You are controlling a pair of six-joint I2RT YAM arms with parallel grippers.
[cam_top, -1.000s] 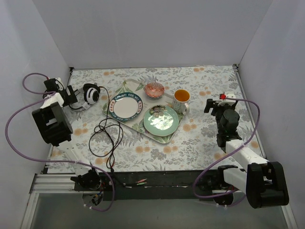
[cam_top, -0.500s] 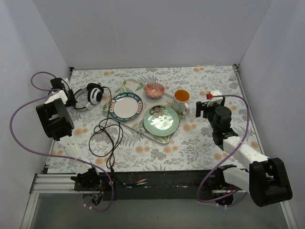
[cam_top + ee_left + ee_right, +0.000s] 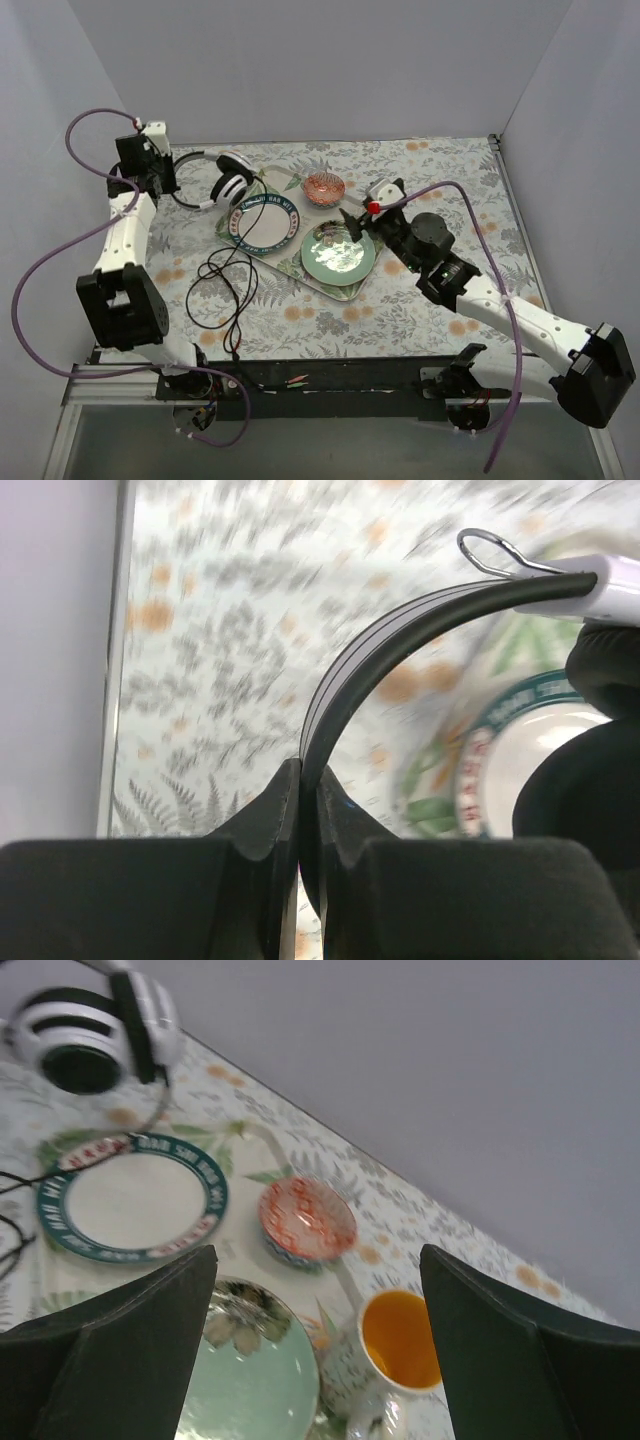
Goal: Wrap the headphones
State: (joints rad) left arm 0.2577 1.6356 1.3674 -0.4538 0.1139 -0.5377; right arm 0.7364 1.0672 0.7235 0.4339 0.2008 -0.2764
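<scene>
The headphones (image 3: 232, 186) hang lifted above the table's back left, white-and-black earcups over the tray's left corner. My left gripper (image 3: 160, 182) is shut on their thin black headband (image 3: 400, 630), which runs up and right out of the jaws (image 3: 300, 780). The thin black cable (image 3: 213, 285) trails down from the earcups into loose loops on the table. My right gripper (image 3: 362, 208) hovers open above the tray with nothing between its fingers. In the right wrist view the headphones (image 3: 85, 1045) are at the top left, far from the right gripper (image 3: 318, 1252).
A tray (image 3: 330, 290) in the middle holds a teal-rimmed white plate (image 3: 265, 222), a green plate (image 3: 338, 250) and a red bowl (image 3: 324, 187). A mug with orange inside (image 3: 400, 1345) sits under my right gripper. Purple robot cables (image 3: 50, 250) loop beside both arms.
My left gripper shut on the headband and lifted the headphones up and right, toward the tray. My right arm swung left, from the table's right side to above the mug.
</scene>
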